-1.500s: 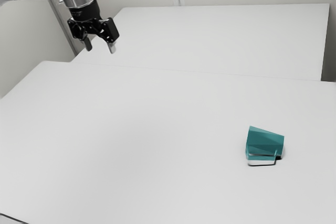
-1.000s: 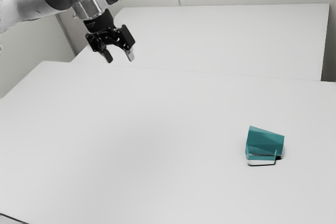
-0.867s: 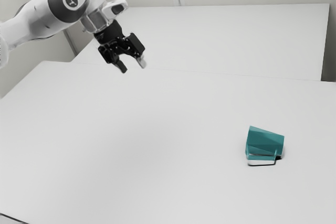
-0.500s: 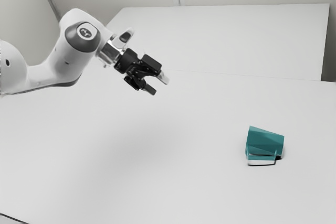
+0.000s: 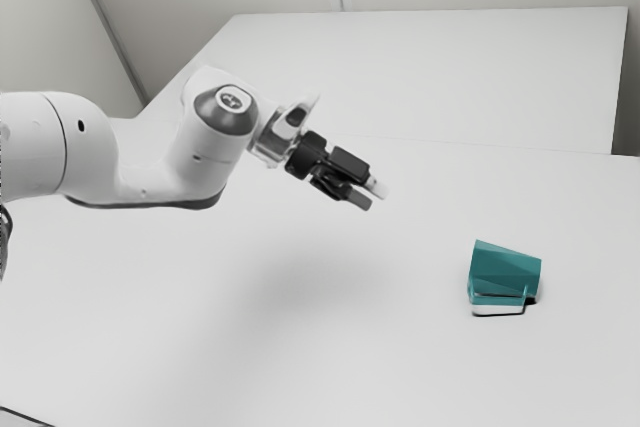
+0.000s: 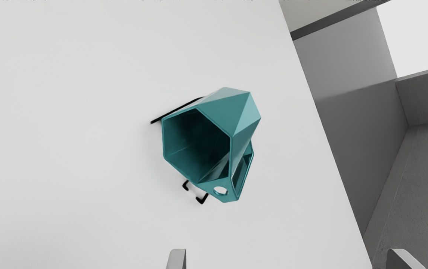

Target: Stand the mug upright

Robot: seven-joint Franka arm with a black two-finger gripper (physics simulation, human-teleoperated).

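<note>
My gripper [image 5: 368, 195] hangs above the table in the exterior view, tilted toward the exterior view's right, apart from the mug. The teal faceted mug [image 5: 504, 271] lies on its side to the lower right of it. From the wrist view, the mug [image 6: 242, 112] shows its dark hollow mouth facing the camera, with a handle low on one side. The gripper [image 6: 286, 259] has its two fingertips wide apart there, nothing between them.
The mug rests on a broad white table [image 5: 250, 347]. Beyond one table edge, close to the mug in the wrist view, lies a grey floor [image 6: 415, 179]. Behind the table, in the exterior view, stands another white surface [image 5: 430, 77].
The arm has swung from the exterior view's upper left toward its right and downward, bringing my gripper closer to the mug. The mug has stayed where it was.
</note>
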